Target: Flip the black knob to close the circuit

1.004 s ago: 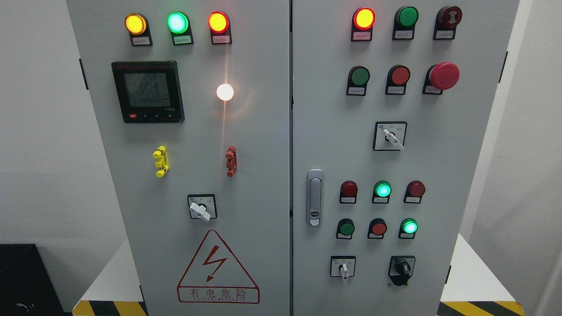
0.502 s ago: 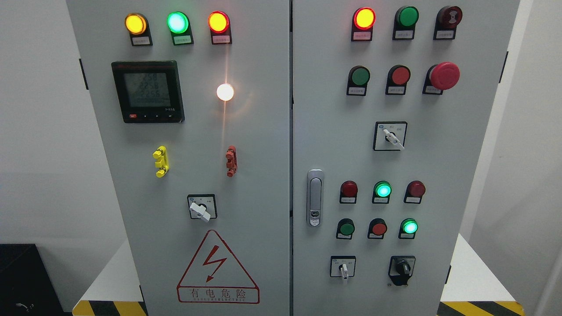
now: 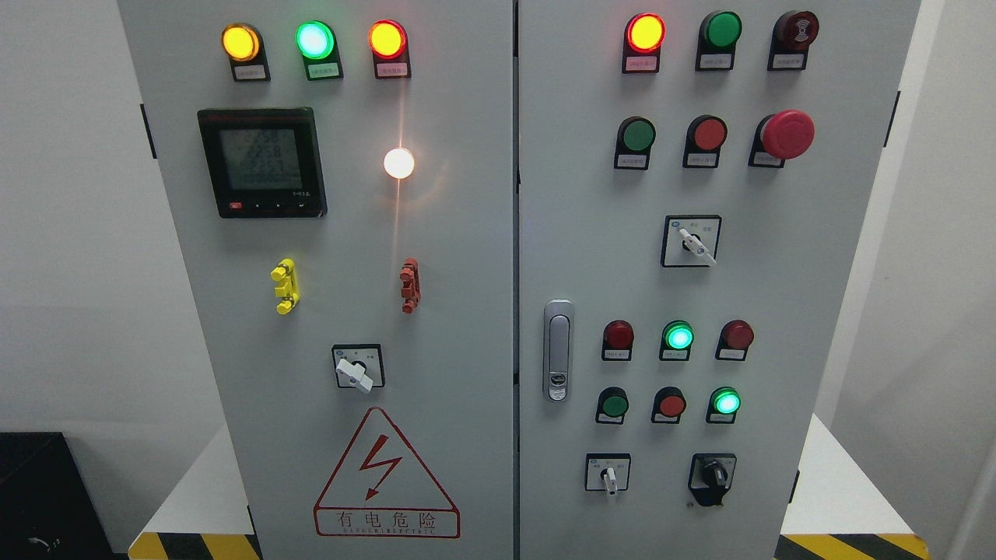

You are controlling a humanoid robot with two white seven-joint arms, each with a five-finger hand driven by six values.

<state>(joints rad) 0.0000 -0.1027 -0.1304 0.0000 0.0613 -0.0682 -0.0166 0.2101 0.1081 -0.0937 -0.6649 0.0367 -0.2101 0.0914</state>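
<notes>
The black knob (image 3: 712, 474) sits at the lower right of the grey cabinet's right door (image 3: 809, 327), its handle pointing roughly straight down. To its left is a small white-handled selector switch (image 3: 609, 476). Neither of my hands nor any arm shows in the head view.
The right door also carries lit and unlit indicator lamps, a red mushroom stop button (image 3: 786, 134), a white selector (image 3: 692, 243) and a silver door latch (image 3: 557, 350). The left door holds a meter display (image 3: 261, 162), a white selector (image 3: 356, 372) and a red hazard triangle (image 3: 385, 474).
</notes>
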